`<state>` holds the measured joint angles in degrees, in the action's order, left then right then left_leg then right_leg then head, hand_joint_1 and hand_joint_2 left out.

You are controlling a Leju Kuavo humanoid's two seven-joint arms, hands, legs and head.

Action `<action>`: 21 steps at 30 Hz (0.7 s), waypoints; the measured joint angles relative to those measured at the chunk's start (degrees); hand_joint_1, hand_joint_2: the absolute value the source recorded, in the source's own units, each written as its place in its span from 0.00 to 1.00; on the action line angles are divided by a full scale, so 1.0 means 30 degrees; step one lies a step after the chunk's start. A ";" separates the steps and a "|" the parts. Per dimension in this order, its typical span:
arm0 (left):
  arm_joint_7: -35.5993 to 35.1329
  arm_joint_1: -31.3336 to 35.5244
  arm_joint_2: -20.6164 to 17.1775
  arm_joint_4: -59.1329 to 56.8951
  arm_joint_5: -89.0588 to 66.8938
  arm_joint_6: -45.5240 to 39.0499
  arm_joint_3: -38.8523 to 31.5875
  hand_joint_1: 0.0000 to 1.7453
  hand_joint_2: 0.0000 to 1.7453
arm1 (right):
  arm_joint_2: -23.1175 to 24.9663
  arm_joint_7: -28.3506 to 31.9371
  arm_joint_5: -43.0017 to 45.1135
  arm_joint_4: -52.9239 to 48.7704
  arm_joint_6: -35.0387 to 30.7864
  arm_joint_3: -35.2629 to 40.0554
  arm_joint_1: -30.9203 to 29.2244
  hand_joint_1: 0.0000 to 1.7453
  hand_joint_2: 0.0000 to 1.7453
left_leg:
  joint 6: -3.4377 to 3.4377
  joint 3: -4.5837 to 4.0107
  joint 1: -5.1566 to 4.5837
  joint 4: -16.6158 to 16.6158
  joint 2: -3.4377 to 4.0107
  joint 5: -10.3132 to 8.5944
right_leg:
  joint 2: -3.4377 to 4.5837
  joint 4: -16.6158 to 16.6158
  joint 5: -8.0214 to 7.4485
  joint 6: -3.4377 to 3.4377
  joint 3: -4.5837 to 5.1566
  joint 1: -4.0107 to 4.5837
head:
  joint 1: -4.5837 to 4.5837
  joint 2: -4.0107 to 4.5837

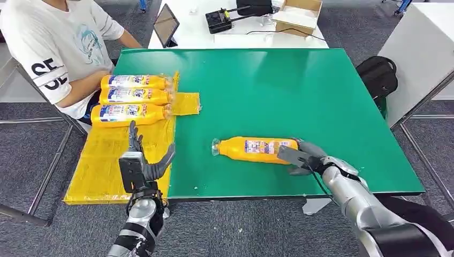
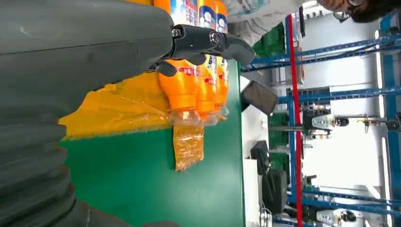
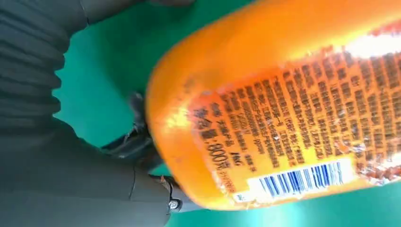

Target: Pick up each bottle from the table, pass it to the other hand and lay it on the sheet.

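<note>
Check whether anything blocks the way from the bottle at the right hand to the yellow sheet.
Nothing visible does. Bare green table lies between the bottle at the right hand and the yellow sheet. The left hand hovers over the sheet's near part.

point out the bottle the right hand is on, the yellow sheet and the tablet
orange bottle (image 1: 256, 149): head view, on its label at mid-body
yellow sheet (image 1: 107, 166): head view, bare part near the left hand
tablet (image 1: 166, 24): head view, middle of its dark screen

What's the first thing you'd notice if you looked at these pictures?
A bright orange bottle lying on its side on the green table, with the robot's right hand around its base. Then three more orange bottles in a row on the yellow sheet, beyond the open left hand.
</note>
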<state>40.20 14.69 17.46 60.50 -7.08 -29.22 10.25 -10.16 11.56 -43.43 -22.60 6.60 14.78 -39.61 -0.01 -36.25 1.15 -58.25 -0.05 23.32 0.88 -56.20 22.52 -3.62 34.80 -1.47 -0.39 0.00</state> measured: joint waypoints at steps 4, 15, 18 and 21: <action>0.0000 -0.0022 0.0000 0.0000 0.0015 0.0204 0.0000 0.00 1.00 | 0.0145 0.0000 0.0029 0.0000 -0.0007 0.0007 0.0038 0.00 1.00 | 0.0010 -0.0018 0.0000 0.0000 -0.0044 -0.0013 | -0.0007 -0.0003 0.0002 -0.0001 -0.0005 -0.0001 | 0.0000 0.0000; 0.0000 -0.0029 0.0000 -0.0051 0.0051 0.0372 -0.0007 0.00 1.00 | 0.0080 -0.0015 0.0131 0.0000 0.0146 0.0007 -0.0015 0.00 1.00 | 0.0012 -0.0026 -0.0003 0.0000 -0.0049 -0.0011 | -0.0010 -0.0001 0.0003 -0.0002 -0.0001 -0.0004 | -0.0007 0.0000; 0.0000 -0.0033 0.0000 -0.0058 0.0051 0.0386 -0.0015 0.00 1.00 | 0.0044 -0.0007 0.0168 0.0000 0.0255 0.0007 -0.0058 0.00 1.00 | 0.0012 -0.0030 -0.0003 0.0000 -0.0049 -0.0012 | -0.0017 -0.0002 0.0003 -0.0002 -0.0001 -0.0005 | -0.0007 0.0000; 0.0000 -0.0034 0.0000 -0.0066 0.0051 0.0393 -0.0015 0.00 1.00 | 0.0022 0.0000 0.0189 0.0000 0.0262 0.0015 -0.0065 0.00 1.00 | 0.0012 -0.0037 -0.0004 -0.0001 -0.0050 -0.0011 | -0.0021 -0.0001 0.0005 -0.0004 0.0000 -0.0007 | -0.0007 0.0000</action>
<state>40.19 14.58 17.46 60.30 -6.93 -28.04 10.21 -10.10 11.56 -42.86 -22.60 7.39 14.82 -39.80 0.03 -36.36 1.14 -58.25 -0.20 23.29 0.82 -56.21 22.54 -3.63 34.80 -1.49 -0.42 0.00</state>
